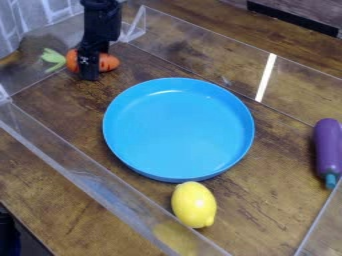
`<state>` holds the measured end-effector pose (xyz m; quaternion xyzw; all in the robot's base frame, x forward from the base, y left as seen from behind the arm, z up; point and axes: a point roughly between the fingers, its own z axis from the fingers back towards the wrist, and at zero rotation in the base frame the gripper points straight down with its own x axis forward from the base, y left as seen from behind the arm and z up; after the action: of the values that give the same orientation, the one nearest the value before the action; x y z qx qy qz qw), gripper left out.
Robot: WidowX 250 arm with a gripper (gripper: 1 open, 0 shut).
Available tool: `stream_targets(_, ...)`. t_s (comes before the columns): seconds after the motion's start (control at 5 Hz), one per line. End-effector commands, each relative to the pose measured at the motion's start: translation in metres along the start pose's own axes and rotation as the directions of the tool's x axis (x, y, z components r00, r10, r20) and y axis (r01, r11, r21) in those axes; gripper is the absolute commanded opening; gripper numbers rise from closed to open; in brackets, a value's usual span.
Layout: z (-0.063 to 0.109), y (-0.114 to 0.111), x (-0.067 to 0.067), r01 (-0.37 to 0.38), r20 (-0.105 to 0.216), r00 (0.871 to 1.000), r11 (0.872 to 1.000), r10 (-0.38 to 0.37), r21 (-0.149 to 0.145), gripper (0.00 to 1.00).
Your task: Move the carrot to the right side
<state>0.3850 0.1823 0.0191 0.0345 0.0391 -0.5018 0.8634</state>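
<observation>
No brand, label or other writing is showing that can be read; only a small pale mark is sitting on the black claw [88, 68], too small to make out.

The claw is pointing straight down at the far left of the wooden table [174, 40], with its tips low at the tabletop and its fingers closed about the carrot. The carrot [102, 63] is lying right at those tips, its orange body showing on both sides of the black finger and its green top [54, 56] pointing left. The fingers are touching the carrot, and nothing is showing it lifted.

A clear plastic wall [80, 175] is running along the near left edge and around the table. The blue plate [179, 128] is filling the middle, just right of and nearer than the carrot. The lemon [194, 204] is lying at the plate's near rim, and the eggplant [327, 150] is lying at the right edge. Bare wood is lying open along the far side, between the plate's far rim and the far edge, and between plate and eggplant.
</observation>
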Motion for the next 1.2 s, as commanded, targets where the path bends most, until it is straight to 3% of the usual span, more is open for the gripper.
stream_targets(0.0,-0.0026,-0.0022,0.0099,0.008,-0.004,1.0,1.0,-0.008,-0.012,1.0)
stream_targets(0.2,-0.0019,-0.0026,0.0113,-0.019,-0.008,1.0,1.0,0.019,-0.016,1.0)
stream_targets(0.6,-0.0021,-0.0031,0.0161,0.097,-0.013,0.995,0.995,-0.097,-0.007,1.0)
stream_targets(1.0,-0.0025,0.0,0.0198,0.19,-0.017,0.982,0.982,-0.19,0.0,1.0)
